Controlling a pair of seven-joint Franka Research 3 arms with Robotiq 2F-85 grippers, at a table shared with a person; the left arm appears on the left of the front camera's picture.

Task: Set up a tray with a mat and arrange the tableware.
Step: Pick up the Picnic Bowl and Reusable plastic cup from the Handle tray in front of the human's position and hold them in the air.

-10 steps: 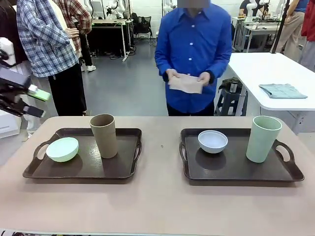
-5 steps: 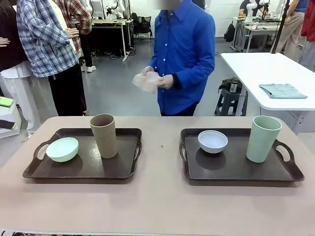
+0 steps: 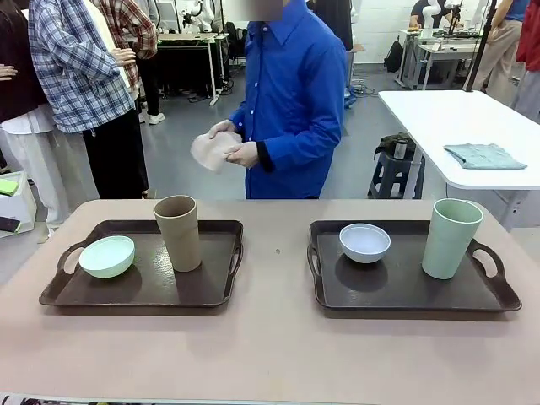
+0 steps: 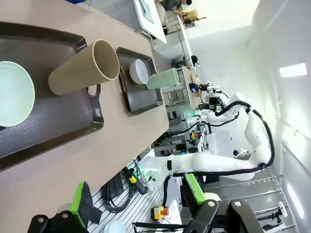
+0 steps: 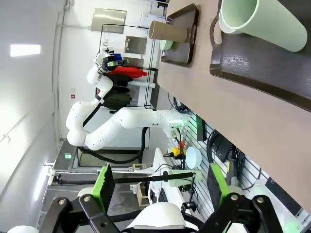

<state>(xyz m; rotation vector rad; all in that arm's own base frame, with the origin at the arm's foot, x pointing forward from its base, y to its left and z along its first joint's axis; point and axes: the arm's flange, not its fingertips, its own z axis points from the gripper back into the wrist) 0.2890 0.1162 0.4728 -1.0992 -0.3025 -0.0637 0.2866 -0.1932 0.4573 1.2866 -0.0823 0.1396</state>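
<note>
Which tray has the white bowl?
The right tray: white bowl sits beside the pale green tumbler; the left tray carries a mint green bowl.

mint green bowl (image 3: 106,256), white bowl (image 3: 364,242), brown tumbler (image 3: 178,233), pale green tumbler (image 3: 451,238)

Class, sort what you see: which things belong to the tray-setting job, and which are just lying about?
Job: left tray, right tray, mint bowl, white bowl, brown tumbler, green tumbler, beige mat.
Lying about: folded cloth, dark bag.

Bright, even overhead light — sharp focus, wide-angle warp in wrist views
</note>
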